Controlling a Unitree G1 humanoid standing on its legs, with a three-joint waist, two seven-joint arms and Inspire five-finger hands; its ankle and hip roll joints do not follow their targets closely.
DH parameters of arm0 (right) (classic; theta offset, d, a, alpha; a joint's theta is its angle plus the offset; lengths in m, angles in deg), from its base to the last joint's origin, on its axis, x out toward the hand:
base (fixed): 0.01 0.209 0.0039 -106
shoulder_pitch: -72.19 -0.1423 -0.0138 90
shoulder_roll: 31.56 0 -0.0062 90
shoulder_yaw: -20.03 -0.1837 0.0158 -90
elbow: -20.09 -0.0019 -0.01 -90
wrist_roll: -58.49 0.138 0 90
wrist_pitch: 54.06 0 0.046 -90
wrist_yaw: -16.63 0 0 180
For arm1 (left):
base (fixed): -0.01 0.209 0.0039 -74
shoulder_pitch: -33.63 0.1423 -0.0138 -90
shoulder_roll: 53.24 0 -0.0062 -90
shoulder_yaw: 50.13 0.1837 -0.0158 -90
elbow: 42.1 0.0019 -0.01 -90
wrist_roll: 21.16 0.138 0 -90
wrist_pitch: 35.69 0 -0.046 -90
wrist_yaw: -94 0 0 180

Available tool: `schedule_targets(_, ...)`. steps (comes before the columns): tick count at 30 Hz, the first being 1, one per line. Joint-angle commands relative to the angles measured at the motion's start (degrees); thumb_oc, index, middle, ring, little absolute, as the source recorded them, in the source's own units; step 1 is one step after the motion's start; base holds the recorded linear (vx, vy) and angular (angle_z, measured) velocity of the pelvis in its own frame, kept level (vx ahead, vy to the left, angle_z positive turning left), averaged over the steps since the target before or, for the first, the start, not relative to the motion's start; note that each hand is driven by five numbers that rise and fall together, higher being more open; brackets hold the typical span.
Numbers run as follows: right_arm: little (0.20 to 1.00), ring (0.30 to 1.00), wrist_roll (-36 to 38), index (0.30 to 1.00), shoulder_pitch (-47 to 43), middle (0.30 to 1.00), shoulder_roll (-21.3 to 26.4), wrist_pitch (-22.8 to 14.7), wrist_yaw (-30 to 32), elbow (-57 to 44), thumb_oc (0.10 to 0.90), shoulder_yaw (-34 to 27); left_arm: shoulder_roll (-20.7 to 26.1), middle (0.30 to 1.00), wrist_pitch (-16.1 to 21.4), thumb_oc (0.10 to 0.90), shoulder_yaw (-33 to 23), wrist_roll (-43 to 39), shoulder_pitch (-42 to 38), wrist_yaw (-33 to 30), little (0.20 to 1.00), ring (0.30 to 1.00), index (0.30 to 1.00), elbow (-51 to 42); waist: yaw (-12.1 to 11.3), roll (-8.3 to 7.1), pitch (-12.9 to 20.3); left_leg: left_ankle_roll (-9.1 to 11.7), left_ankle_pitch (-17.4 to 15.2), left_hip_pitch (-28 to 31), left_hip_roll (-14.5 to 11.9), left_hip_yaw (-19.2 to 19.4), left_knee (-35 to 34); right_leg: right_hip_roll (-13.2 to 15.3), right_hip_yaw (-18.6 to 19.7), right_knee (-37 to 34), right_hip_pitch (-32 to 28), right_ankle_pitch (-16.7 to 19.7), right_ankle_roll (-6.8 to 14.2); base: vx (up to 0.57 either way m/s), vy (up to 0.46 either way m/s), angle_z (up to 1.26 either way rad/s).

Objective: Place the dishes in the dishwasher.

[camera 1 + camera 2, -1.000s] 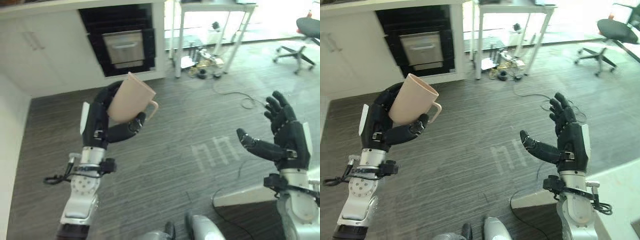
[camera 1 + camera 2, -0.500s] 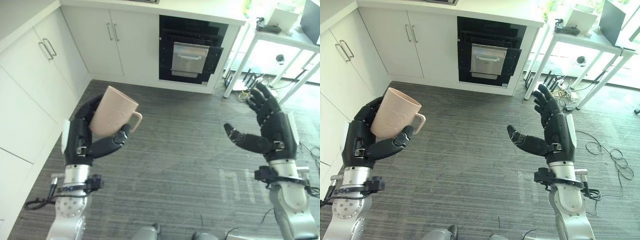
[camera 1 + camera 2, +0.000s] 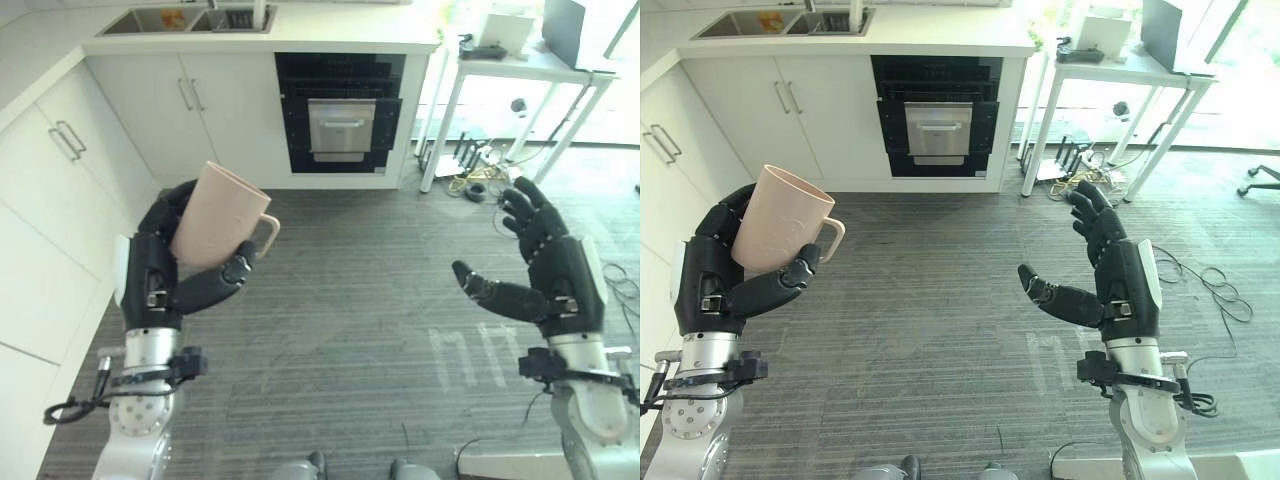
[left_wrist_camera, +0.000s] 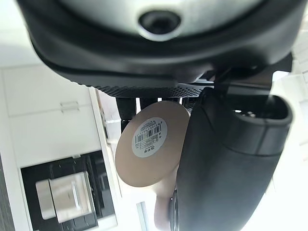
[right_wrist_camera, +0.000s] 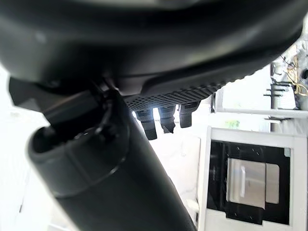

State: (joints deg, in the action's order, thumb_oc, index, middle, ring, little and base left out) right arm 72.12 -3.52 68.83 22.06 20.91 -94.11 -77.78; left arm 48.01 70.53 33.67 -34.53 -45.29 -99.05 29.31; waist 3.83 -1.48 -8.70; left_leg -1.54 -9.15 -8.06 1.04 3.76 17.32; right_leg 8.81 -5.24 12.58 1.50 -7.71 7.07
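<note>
My left hand (image 3: 155,275) is shut on a beige mug (image 3: 220,215), held tilted at chest height with its handle toward the middle. The mug's round base with a barcode sticker (image 4: 151,142) shows past the thumb in the left wrist view. My right hand (image 3: 555,290) hangs open in the air on the right, fingers spread and thumb pointing left, holding nothing. The dishwasher (image 3: 342,110), a dark opening with a steel-fronted rack, stands under the white counter straight ahead (image 3: 937,115); it also appears as the dishwasher (image 5: 248,180) in the right wrist view.
White cabinets (image 3: 60,180) run along the left wall and meet a counter with a sink (image 3: 180,18). A white table (image 3: 520,90) with cables and clutter beneath stands right of the dishwasher. Grey plank floor (image 3: 350,330) lies between me and the cabinets.
The camera has swung, so the dishwasher now sits near the centre and the sink shows. Both hands keep their poses; the left still holds the mug.
</note>
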Motion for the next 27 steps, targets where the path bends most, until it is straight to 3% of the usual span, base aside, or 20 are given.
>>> schedule_targets(1, 0.9, 0.9, 1.44, 0.9, -6.36, 0.9, 4.16, -6.54, 0.61, -3.52, 0.8, -2.49, 0.29, 0.3, 4.96, 0.4, -1.02, -2.14, -7.78, -1.18, 0.3, 0.3, 0.3, -2.39, 0.89, 0.32, 4.28, 2.57, 0.59, 3.13, -2.81, 1.98, -0.13, -6.47, -0.11, 4.61, 2.5, -0.34, -3.37, 0.06, -0.073, 0.01)
schedule_targets(2, 0.9, 0.9, 1.62, 0.9, -6.66, 0.9, 4.31, -6.44, 0.46, -3.43, 0.8, -2.52, 0.09, 0.3, 4.91, 0.4, -1.02, -1.93, -7.86, -1.31, 0.3, 0.3, 0.3, -2.41, 0.78, 0.24, 4.07, 2.73, 0.86, 3.42, -2.77, 2.13, -0.13, -6.53, 0.0, 4.61, 2.42, -0.34, -3.58, 0.14, -0.162, -0.04)
schedule_targets(4, 0.9, 0.9, 3.87, 0.9, -7.45, 0.9, 4.64, -5.78, 0.61, -2.9, 0.8, -2.61, -0.75, 0.3, 4.99, 0.4, -1.18, -3.1, -7.02, -0.83, 0.3, 0.3, 0.3, -2.67, 0.14, -1.41, 3.0, 4.35, 6.99, 5.35, -2.84, 5.01, -0.13, -5.97, 0.4, 4.61, 1.79, -0.7, -5.09, 0.15, -0.188, -0.05)
schedule_targets(5, 0.9, 0.9, 5.14, 0.9, -7.77, 0.9, 4.81, -5.64, 0.66, -2.59, 0.8, -2.42, -0.78, 0.3, 5.13, 0.4, -1.01, -2.53, -6.98, -0.9, 0.3, 0.3, 0.3, -2.81, -0.3, -2.7, 2.29, 5.16, 10.78, 4.92, -2.59, 5.7, 2.18, -5.2, 0.84, 4.61, 1.4, -0.6, -5.87, 0.07, -0.16, -0.05)
schedule_targets(7, 0.9, 0.9, 5.16, 0.9, -8.21, 0.9, 4.3, -5.85, -0.16, -2.28, 0.8, -2.35, -0.95, 0.3, 5.72, 0.4, -1.18, -1.04, -6.77, -1.09, 0.3, 0.3, 0.3, -3.3, -0.78, -3.24, 0.6, 5.72, 13.33, 0.1, -2.91, 4.72, 9.95, -5.44, 1.68, 4.61, 0.94, -0.23, -6.92, 0.1, -0.092, -0.05)
schedule_targets(9, 0.9, 0.9, 0.49, 0.9, -8.23, 0.9, 3.51, -4.93, -0.06, -2.11, 0.8, -1.69, -0.89, 0.3, 5.87, 0.4, -1.72, -0.2, -6.67, -0.14, 0.3, 0.3, 0.3, -3.48, -1.23, -2.55, -0.2, 5.67, 14.12, -2.56, -3.72, 5.79, 4.7, -6.57, 2.43, 4.61, 0.12, -0.81, -6.09, 0.25, 0.116, 0.08)
schedule_targets(10, 0.9, 0.9, 0.58, 0.9, -7.89, 0.9, 3.36, -3.7, -0.51, -2.0, 0.8, -1.13, -0.66, 0.3, 6.65, 0.4, -2.12, 0.75, -5.97, -0.1, 0.3, 0.3, 0.3, -3.48, -1.58, -1.14, -0.55, 5.69, 13.34, -5.1, -5.92, 7.32, -0.13, -7.71, 2.66, 4.61, -1.06, -2.07, -4.83, 0.33, 0.227, 0.12)
schedule_targets(11, 0.9, 0.9, 1.22, 0.9, -7.56, 0.9, 3.36, -3.35, -1.03, -1.9, 0.8, -1.01, -0.6, 0.3, 6.94, 0.4, -2.13, 1.14, -5.67, -0.42, 0.3, 0.3, 0.3, -3.48, -1.82, -0.25, -0.53, 5.84, 12.38, -7.23, -7.16, 7.28, -0.13, -8.38, 2.72, 4.61, -1.53, -2.61, -4.47, 0.38, 0.287, 0.02)
schedule_targets(13, 0.9, 0.9, 0.95, 0.9, -6.12, 0.9, 3.22, -3.57, -2.61, -0.98, 0.8, -0.99, -0.19, 0.3, 7.91, 0.4, -2.09, 1.11, -5.18, -1.21, 0.3, 0.3, 0.3, -2.99, -2.53, 1.3, -0.21, 7.17, 14.04, -12.65, -9.37, 5.53, -0.13, -9.18, 2.79, 4.61, -3.44, -3.82, -3.86, 0.34, 0.231, -0.03)
schedule_targets(14, 0.9, 0.9, 0.87, 0.9, -5.71, 0.9, 3.78, -4.49, -3.03, 0.07, 0.8, -1.16, -0.02, 0.3, 9.22, 0.4, -2.02, 0.87, -4.79, -1.38, 0.3, 0.3, 0.3, -2.2, -3.24, 1.62, -0.12, 7.8, 15.75, -14.76, -9.48, 3.42, -0.13, -9.38, 3.17, 4.61, -4.85, -4.59, -3.89, 0.35, 0.239, -0.2)
schedule_targets(17, 0.9, 0.9, 3.0, 0.9, -6.18, 0.9, 5.5, -6.21, -3.9, 1.43, 0.8, -1.41, 0.05, 0.3, 11.68, 0.4, -1.89, 2.95, -4.96, -2.8, 0.3, 0.3, 0.3, -0.51, -2.49, 1.89, 1.02, 6.9, 12.65, -14.05, -10.17, 4.77, -0.13, -8.92, 3.83, 4.61, -5.87, -5.79, -3.53, 0.36, 0.278, -0.53)
schedule_targets(19, 0.9, 0.9, 4.97, 0.9, -4.62, 0.9, 5.03, -6.55, -6.27, -0.15, 0.8, -3.19, 0.52, 0.3, 10.49, 0.4, -1.93, 3.43, -5.94, -3.36, 0.3, 0.3, 0.3, -1.06, -2.47, 1.71, 2.48, 5.44, 10.74, -12.34, -8.44, 4.48, -0.13, -7.3, 4.63, 4.61, -8.55, -5.91, -2.08, 0.47, 0.332, -0.58)
schedule_targets(20, 0.9, 0.9, 4.91, 0.9, -4.2, 0.9, 4.85, -6.43, -6.45, -0.63, 0.8, -3.53, 0.64, 0.3, 10.26, 0.4, -1.97, 3.06, -6.09, -3.09, 0.3, 0.3, 0.3, -1.2, -2.59, 1.43, 2.83, 4.88, 10.29, -11.92, -7.75, 4.43, -0.13, -6.71, 4.58, 4.61, -9.13, -5.18, -1.52, 0.42, 0.266, -0.32)
schedule_targets(24, 0.9, 0.9, 3.44, 0.9, -3.52, 0.9, 2.51, -5.84, -3.41, -2.03, 0.8, -3.29, 0.3, 0.3, 8.54, 0.4, -1.41, 2.21, -7.09, 0.05, 0.3, 0.3, 0.3, -2.2, -2.68, 0.05, 4.81, 1.78, 7.91, -9.01, -3.88, 3.08, -0.13, -4.56, 3.7, 4.61, -10.89, 8.03, 1.86, 0.31, 0.197, 0.2)
schedule_targets(25, 0.9, 0.9, 3.38, 0.9, -3.76, 0.9, 1.49, -5.12, -2.41, -2.65, 0.8, -2.98, 0.08, 0.3, 7.81, 0.4, -0.81, 1.86, -7.43, 1.73, 0.3, 0.3, 0.3, -2.58, -2.62, 0.61, 5.24, 0.93, 6.93, -7.47, -3.35, 2.78, -0.13, -4.69, 1.83, 9.38, -10.42, 13.26, 2.47, 0.28, 0.23, 0.46)
schedule_targets(26, 0.9, 0.9, 3.2, 0.9, -3.84, 0.9, 1.11, -4.84, -2.4, -2.84, 0.8, -2.83, 0.07, 0.3, 7.78, 0.4, -0.64, 1.57, -7.52, 2.35, 0.3, 0.3, 0.3, -2.7, -2.75, 0.67, 5.25, 0.6, 6.58, -7.21, -3.21, 3.07, -0.13, -4.47, 1.24, 12.27, -9.63, 13.78, 2.66, 0.35, 0.323, 0.35)
schedule_targets(27, 0.9, 0.9, 2.2, 0.9, -3.66, 0.9, 0.66, -4.79, -2.96, -2.98, 0.8, -2.44, 0.08, 0.3, 8.03, 0.4, -0.18, 1.75, -7.77, 2.89, 0.3, 0.3, 0.3, -2.71, -2.48, 1.49, 5.12, 0.09, 5.9, -6.04, -3.38, 3.42, -0.13, -5.0, 0.69, 19.69, -7.71, 16.34, 2.91, 0.31, 0.318, 0.47)
